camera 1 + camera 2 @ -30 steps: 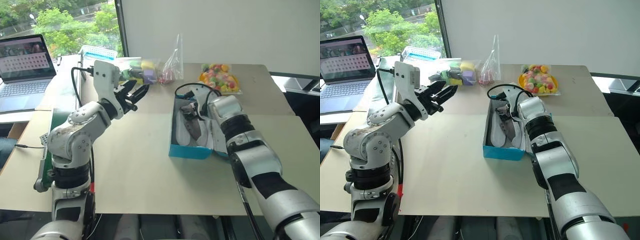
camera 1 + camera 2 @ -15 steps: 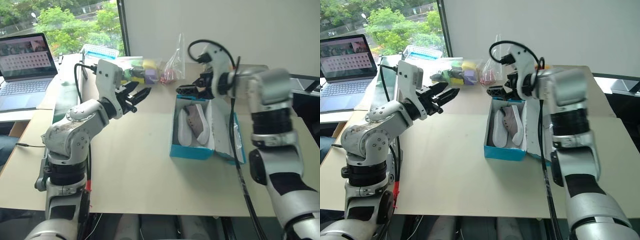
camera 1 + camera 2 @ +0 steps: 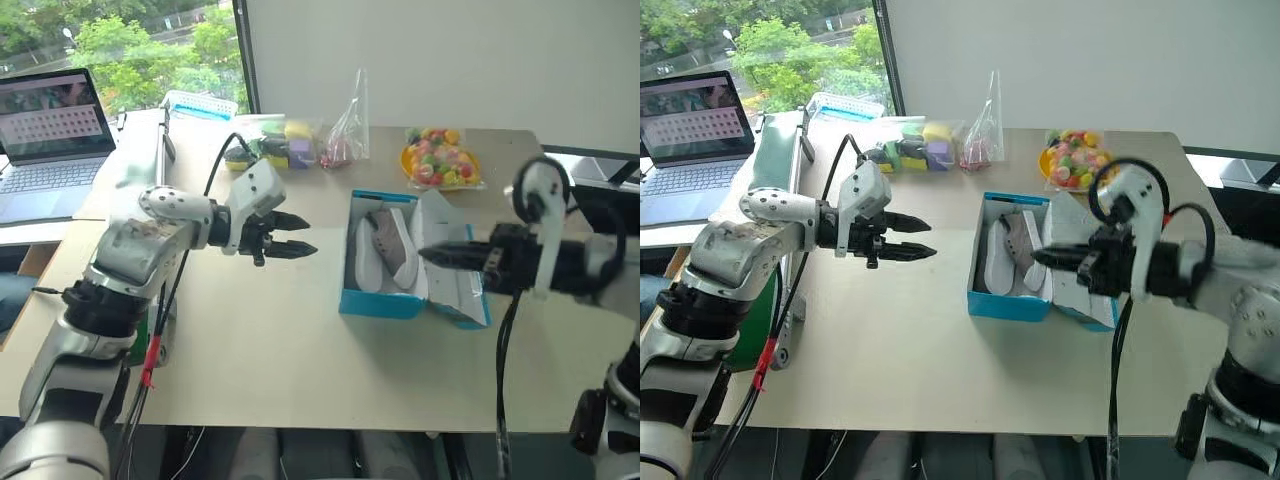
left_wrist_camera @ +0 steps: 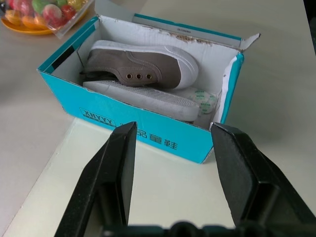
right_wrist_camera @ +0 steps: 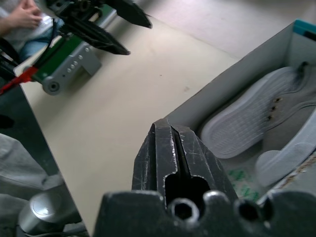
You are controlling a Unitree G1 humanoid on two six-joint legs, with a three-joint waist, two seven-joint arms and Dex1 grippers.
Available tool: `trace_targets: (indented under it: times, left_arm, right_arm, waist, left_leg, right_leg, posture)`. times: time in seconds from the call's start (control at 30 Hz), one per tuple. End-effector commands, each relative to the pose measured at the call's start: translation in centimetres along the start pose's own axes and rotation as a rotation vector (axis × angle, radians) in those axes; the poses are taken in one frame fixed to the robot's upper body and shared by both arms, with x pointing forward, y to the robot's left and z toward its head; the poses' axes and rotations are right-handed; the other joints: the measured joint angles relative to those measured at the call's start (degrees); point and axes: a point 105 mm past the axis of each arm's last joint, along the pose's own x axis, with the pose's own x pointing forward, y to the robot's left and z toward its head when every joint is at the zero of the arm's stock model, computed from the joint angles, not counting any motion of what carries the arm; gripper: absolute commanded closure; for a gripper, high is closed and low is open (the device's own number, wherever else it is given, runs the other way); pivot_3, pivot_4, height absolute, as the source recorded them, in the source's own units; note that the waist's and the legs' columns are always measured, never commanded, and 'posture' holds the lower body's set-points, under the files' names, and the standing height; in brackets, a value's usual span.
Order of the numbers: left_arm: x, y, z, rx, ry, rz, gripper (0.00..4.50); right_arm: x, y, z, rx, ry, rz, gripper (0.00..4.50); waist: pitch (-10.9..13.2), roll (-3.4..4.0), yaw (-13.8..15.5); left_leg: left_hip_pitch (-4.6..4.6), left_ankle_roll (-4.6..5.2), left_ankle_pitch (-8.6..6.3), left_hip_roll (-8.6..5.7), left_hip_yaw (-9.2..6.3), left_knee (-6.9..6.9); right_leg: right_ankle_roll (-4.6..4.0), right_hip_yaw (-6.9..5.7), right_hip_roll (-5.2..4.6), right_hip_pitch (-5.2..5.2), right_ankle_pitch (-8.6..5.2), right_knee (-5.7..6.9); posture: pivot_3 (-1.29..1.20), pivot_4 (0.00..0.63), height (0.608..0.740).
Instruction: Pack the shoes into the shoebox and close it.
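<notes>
Lid lies open right of the shoebox, just beside the closed, empty right gripper; the left gripper, half open and empty, is farther off.

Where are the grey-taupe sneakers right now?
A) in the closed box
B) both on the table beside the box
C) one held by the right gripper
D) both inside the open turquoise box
D: both grey-taupe sneakers with white soles lie in the turquoise cardboard shoebox, its lid open; the right gripper is shut on nothing.
</notes>
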Motion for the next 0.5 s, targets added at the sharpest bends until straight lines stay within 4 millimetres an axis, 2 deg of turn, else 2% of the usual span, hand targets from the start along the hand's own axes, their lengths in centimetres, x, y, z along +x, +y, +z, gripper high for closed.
trace_targets:
  times: [0.03,0.07,0.17,0.3,0.33,0.4,0.5]
  left_arm:
    - [0.6,0.0,1.4,0.092,-0.004,-0.074,1.99]
    - [0.8,-0.3,1.5,0.100,0.003,-0.110,1.99]
    - [0.7,-1.3,1.7,0.111,0.019,-0.206,1.99]
    - [0.8,-0.4,2.0,0.158,0.045,-0.194,1.99]
    - [0.8,-0.2,2.1,0.163,0.047,-0.192,1.99]
    - [0.7,-0.1,2.2,0.166,0.048,-0.192,1.99]
    - [0.4,-0.1,2.2,0.179,0.064,-0.197,1.99]
  right_arm:
    - [-0.7,0.7,-4.5,0.123,-0.012,-0.118,4.42]
    - [-0.8,1.0,-6.4,0.202,-0.007,-0.147,4.42]
    - [-0.8,0.0,-9.4,0.363,-0.042,-0.297,4.42]
    - [0.3,-1.9,-13.2,0.496,-0.068,-0.463,4.42]
    - [0.5,-2.3,-13.7,0.509,-0.079,-0.488,4.42]
    - [0.8,-3.2,-14.4,0.520,-0.112,-0.542,4.42]
    - [1.6,-6.0,-15.7,0.580,-0.190,-0.655,4.42]
  waist:
    - [0.0,-0.01,0.1]
    - [0.0,-0.03,0.4]
    - [0.0,0.10,0.1]
    - [0.0,0.10,-0.6]
    - [0.0,0.11,-0.7]
    - [0.0,0.19,-0.7]
    - [-0.1,0.18,-0.9]
  left_leg:
    - [0.00,0.00,0.00,0.02,-0.04,0.01]
    - [-0.02,0.00,0.00,0.02,-0.05,-0.02]
    - [-0.08,0.05,-0.03,0.00,-0.01,0.01]
    - [0.18,0.09,0.00,0.01,0.08,0.11]
    - [0.33,0.09,0.00,0.08,0.07,0.09]
    - [0.54,0.09,0.00,0.09,0.10,0.00]
    - [0.82,0.09,-0.01,0.10,0.13,-0.06]
  right_leg:
    - [0.00,-0.03,0.03,0.03,0.00,0.00]
    - [0.00,-0.04,0.03,0.04,0.00,-0.02]
    - [0.03,0.05,0.02,-0.07,-0.06,0.05]
    - [0.07,0.15,0.06,0.14,-0.07,0.10]
    - [0.38,0.14,0.13,0.22,-0.26,0.10]
    - [0.40,0.16,0.13,0.39,-0.32,0.10]
    - [0.41,0.20,0.13,0.69,-0.34,0.02]
  posture:
    - [0.00,0.150,0.740]
    - [0.00,0.150,0.740]
    - [0.00,0.150,0.740]
    - [0.00,0.150,0.740]
    - [0.00,0.150,0.740]
    - [0.00,0.150,0.740]
    - [0.00,0.150,0.740]
